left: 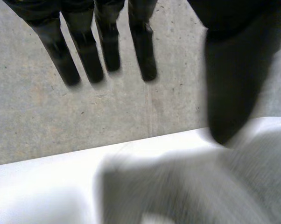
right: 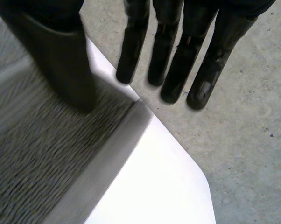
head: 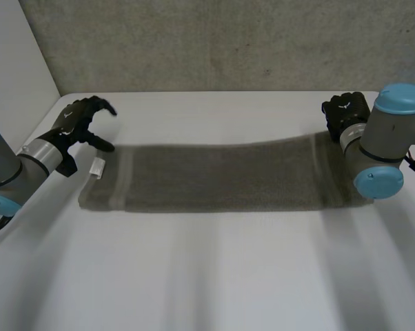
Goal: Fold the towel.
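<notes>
Across the bench (head: 214, 276) we see the towel (head: 221, 179) folded lengthwise into a long strip | our left hand (head: 83, 117) near its left end, fingers (left: 84, 51) curved open, released | our right hand (head: 347, 112) at its right end, fingers (right: 178, 70) released too.

White table (head: 214, 276), rough grey concrete wall (head: 228, 41) behind it, pale panel (head: 14, 55) at left

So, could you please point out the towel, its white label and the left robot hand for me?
towel (head: 214, 176), head view, middle of the cloth.
white label (head: 97, 167), head view, centre of the tag.
left robot hand (head: 78, 121), head view, back of the hand.
</notes>
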Available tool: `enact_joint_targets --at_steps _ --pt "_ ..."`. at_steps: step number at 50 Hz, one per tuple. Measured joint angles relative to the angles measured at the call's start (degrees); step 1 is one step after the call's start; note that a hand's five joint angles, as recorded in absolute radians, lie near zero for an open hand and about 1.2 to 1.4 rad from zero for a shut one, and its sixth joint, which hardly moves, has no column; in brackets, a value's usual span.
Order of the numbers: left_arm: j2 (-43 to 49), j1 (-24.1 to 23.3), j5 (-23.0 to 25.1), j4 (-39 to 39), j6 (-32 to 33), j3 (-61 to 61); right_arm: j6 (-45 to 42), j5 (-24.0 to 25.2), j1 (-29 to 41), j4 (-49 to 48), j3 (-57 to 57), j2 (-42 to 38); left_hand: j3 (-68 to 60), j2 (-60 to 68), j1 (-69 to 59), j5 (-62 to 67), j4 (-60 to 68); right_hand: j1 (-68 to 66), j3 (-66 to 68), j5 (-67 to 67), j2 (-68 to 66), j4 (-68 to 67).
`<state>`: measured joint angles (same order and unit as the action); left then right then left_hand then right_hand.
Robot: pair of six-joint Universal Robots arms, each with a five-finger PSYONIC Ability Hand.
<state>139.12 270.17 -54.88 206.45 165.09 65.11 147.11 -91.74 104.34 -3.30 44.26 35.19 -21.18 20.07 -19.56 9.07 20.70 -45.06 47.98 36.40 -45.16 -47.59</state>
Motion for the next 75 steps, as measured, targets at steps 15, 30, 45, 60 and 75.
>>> enact_joint_targets --at_steps 15,30,45,60,75 --pt "-14.1 -0.8 -0.1 -6.2 0.1 7.7 2.3 -0.8 1.8 1.9 8.1 14.3 6.5 -5.6 5.0 -5.7 -5.7 31.8 -33.7 -33.0 31.1 32.6" --pt "-30.7 -0.7 -2.6 -5.3 5.1 24.2 1.6 9.4 0.5 8.7 32.7 33.7 6.5 -5.8 5.1 -5.7 -5.9 32.2 -34.0 -33.0 31.1 32.6" --pt "-28.2 -1.1 -11.3 -2.1 12.9 33.3 1.4 15.4 -8.1 -1.7 45.5 28.1 6.5 -5.8 5.1 -5.7 -5.9 31.4 -33.7 -32.5 30.7 32.4" --pt "-28.0 -1.2 -10.9 3.3 12.7 37.0 -0.8 16.0 -11.0 -9.8 44.0 19.0 6.5 -5.8 5.1 -5.7 -5.9 16.6 -19.7 -17.5 17.2 19.3" --pt "-27.3 -1.2 -10.9 3.3 12.7 36.9 -3.3 15.6 -13.0 -9.9 41.3 16.1 6.5 -5.8 5.1 -5.7 -5.9 -30.1 28.2 29.8 -30.6 -29.3"
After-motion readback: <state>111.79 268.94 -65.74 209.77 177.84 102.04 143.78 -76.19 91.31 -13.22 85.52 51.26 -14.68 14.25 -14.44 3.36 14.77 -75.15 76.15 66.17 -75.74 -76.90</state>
